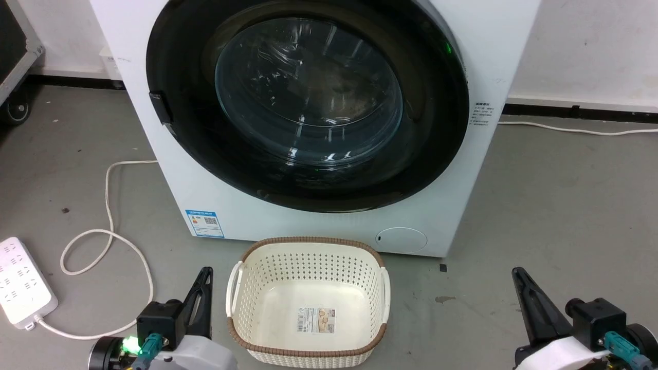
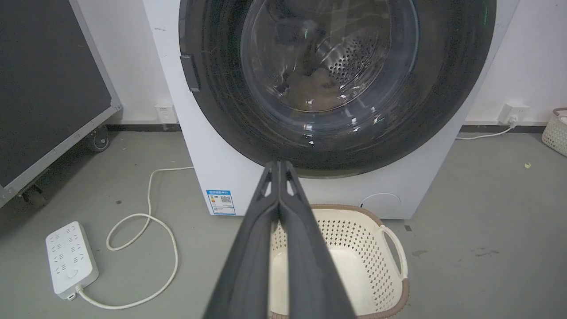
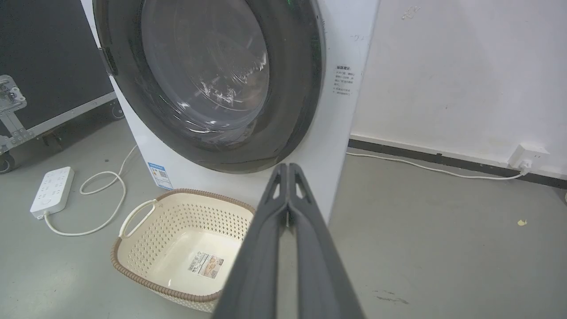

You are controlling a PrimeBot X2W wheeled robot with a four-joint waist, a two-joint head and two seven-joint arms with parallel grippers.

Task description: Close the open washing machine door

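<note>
I see washing machine door (image 1: 308,103) upper centre of frame, seemingly flush on washing machine (image 1: 329,226) front; task looks done. Left tool (image 1: 207,271) lower left, right tool (image 1: 515,271) lower right: both pressed together, empty, low beside basket (image 1: 308,240), clear of door.

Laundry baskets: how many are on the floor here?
2. One cream laundry basket stands in front of the washing machine; a second basket, cut off, sits by the wall to its right. Others may be hidden.

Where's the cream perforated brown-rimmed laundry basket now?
Head view, bottom centre: the cream perforated basket sits on the floor before the white front-loading washing machine, between the left gripper and the right gripper.
</note>
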